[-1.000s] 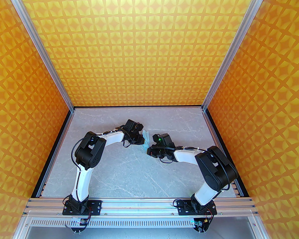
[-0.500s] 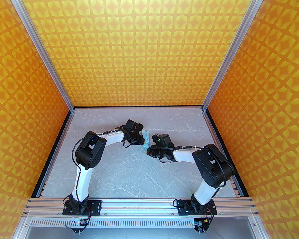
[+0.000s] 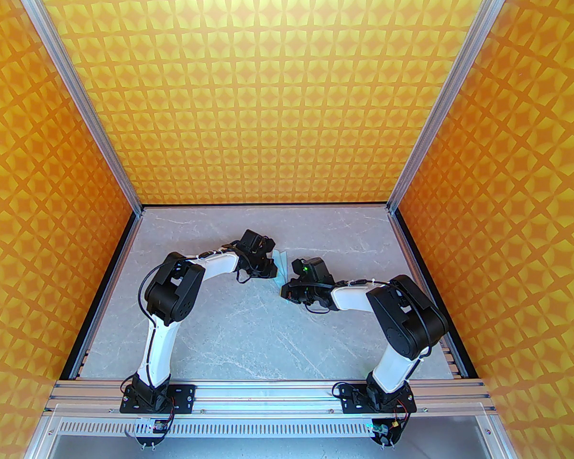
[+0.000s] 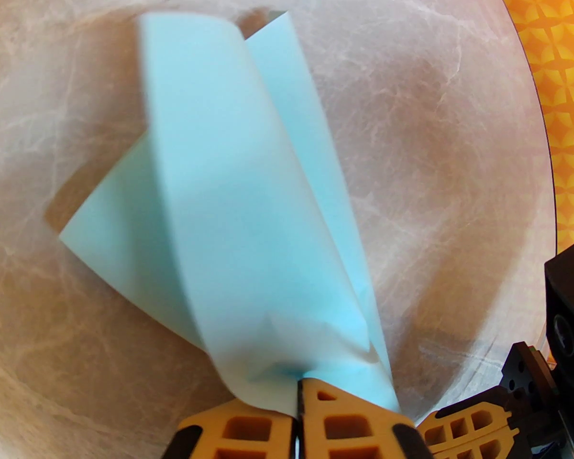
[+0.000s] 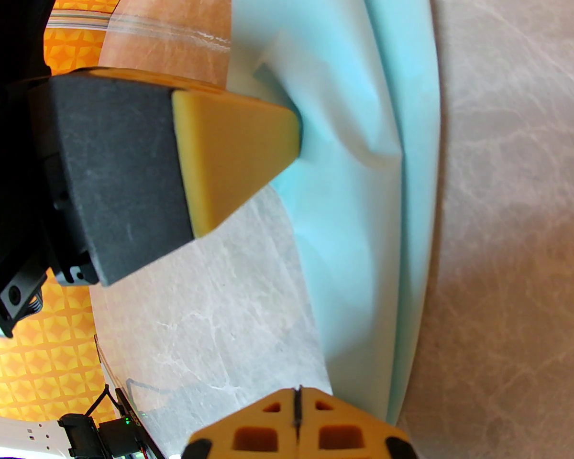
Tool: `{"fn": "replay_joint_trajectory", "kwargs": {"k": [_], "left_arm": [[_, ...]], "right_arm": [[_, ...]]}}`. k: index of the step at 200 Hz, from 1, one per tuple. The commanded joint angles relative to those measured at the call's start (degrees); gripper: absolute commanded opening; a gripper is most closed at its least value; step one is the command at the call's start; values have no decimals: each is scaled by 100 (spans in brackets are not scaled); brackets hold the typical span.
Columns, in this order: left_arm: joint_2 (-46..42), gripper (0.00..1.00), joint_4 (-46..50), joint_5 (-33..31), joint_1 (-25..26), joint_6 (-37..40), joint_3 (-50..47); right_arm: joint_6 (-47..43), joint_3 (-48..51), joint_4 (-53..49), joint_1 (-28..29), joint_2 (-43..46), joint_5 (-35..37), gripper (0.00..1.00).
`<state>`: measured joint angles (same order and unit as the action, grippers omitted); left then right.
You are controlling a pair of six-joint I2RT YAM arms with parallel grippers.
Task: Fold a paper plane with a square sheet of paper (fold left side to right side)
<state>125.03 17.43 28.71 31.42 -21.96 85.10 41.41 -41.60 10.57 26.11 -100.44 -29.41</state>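
From above: a sliver of pale-blue sheet of paper (image 3: 281,261) between both wrists, on the table (image 3: 229,323). Left wrist: layered flaps fanning away, near end pinched in closed left jaws. Right wrist: right jaws closed just beside the sheet's edge, grip unclear.

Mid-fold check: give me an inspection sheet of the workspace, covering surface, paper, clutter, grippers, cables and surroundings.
Surface: grey marbled table, flat.
Job's things: light-blue paper, partly folded into long layered flaps, one flap curling up; it sits between the two wrists.
Clutter: nothing seen.
Grippers: left gripper shut on the paper's narrow end; right gripper shut beside the paper's edge, hold not clear.
Cables: black cables run along both arms, away from the paper.
Surroundings: orange patterned walls, aluminium frame posts.
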Motion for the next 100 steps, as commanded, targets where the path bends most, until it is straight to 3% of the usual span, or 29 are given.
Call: {"fn": "replay_joint_trajectory", "kwargs": {"k": [1, 100], "left_arm": [[95, 10, 121, 55, -38, 113, 201], [177, 11, 264, 58, -39, 195, 466]], "right_arm": [[68, 102, 145, -27, -191, -52, 3], [25, 152, 159, -32, -245, -10, 3]]}}
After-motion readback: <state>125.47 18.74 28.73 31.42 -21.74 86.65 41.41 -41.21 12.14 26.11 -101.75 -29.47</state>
